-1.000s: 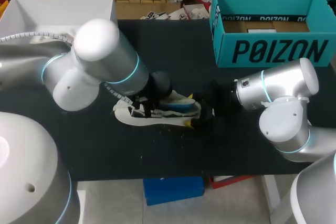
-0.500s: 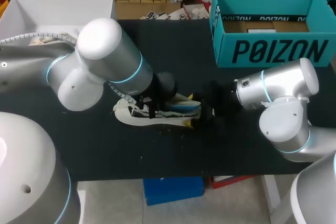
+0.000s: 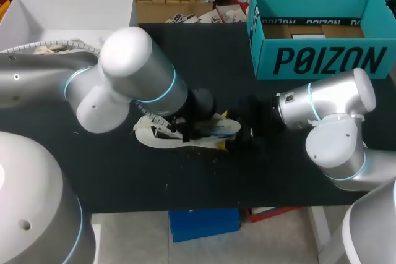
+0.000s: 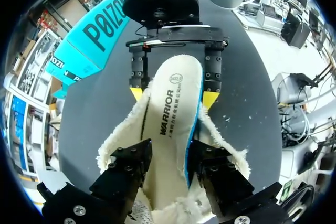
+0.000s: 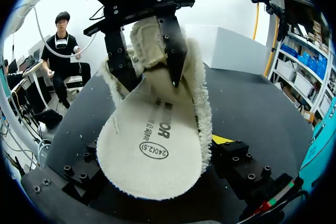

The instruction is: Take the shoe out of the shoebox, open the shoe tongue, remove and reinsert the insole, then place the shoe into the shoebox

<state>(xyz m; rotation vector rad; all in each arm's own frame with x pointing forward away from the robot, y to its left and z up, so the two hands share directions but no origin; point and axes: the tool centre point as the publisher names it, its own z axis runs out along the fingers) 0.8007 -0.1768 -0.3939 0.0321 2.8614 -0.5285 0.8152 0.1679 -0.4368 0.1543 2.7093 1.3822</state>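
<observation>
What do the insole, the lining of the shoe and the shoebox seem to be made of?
The insole looks like cream woven fabric, matt, with printed marks and a clean-cut edge. The lining of the shoe is apparently fleece or plush, judging by its fluffy cream pile. The shoebox is probably cardboard: teal outside, plain brown inside.

This looks to me like a robotics lab. My left arm [image 3: 124, 78] and right arm [image 3: 328, 109], bare silver machines with glowing blue rings at the joints, work over a plain black desk [image 3: 216, 47]. It carries a teal shoebox [image 3: 322, 60] and a white bin [image 3: 68, 10].
</observation>
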